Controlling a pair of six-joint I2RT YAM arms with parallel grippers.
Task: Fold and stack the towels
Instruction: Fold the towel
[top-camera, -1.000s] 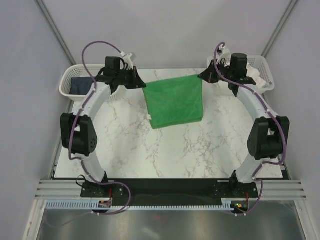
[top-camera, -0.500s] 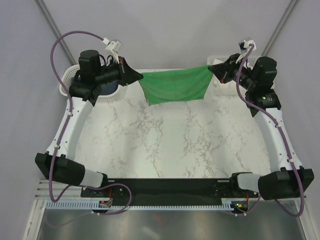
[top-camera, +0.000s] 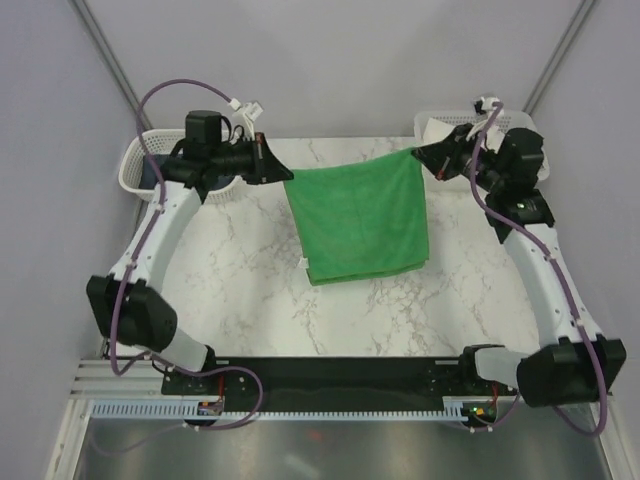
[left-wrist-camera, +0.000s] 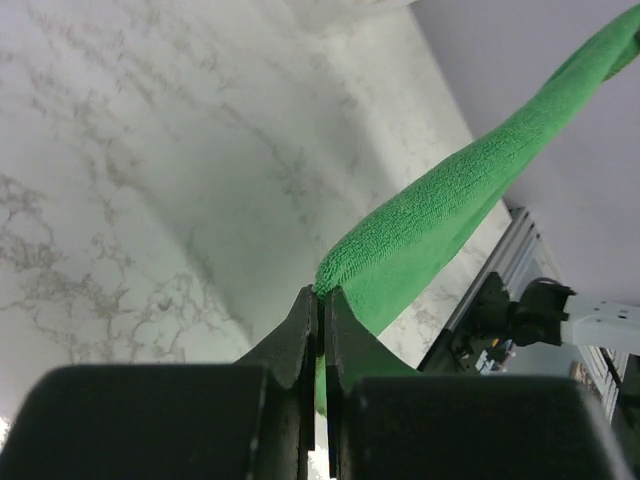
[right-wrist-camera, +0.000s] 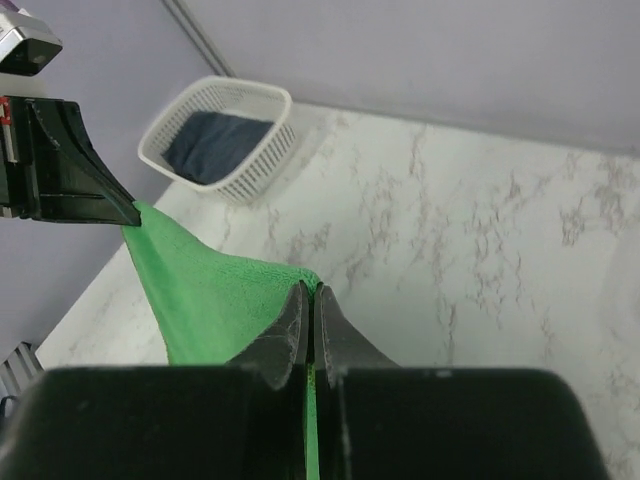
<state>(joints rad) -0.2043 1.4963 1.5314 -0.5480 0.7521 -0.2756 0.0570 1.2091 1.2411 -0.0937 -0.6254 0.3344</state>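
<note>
Fingers, left arm: the left fingers (left-wrist-camera: 296, 335) are pressed together on one corner of the green towel (left-wrist-camera: 440, 210), with only a thin sliver of cloth showing between them. From that pinch the towel runs away as a taut, raised band, off the table (left-wrist-camera: 120, 150).

Fingers, right arm: the right fingers (right-wrist-camera: 291, 335) are likewise closed tight on the opposite corner of the same towel, the cloth bunching just past their tips and stretching across to the other arm's black fingertips.

Overhead view: both arms reach to the far end of the table, left arm at far left, right arm at far right, with the towel's top edge strung between them. The towel spreads toward the near side as a broad sheet over the middle of the table. A small pale tag shows at its near left corner. Whether the lower edge rests on the table cannot be told.

Surroundings: the left basket (right-wrist-camera: 255, 170) stands at the far left corner and holds the navy towel (right-wrist-camera: 215, 140). The right basket (top-camera: 455, 121) stands at the far right corner, behind the right arm; its contents are not clear.
</note>
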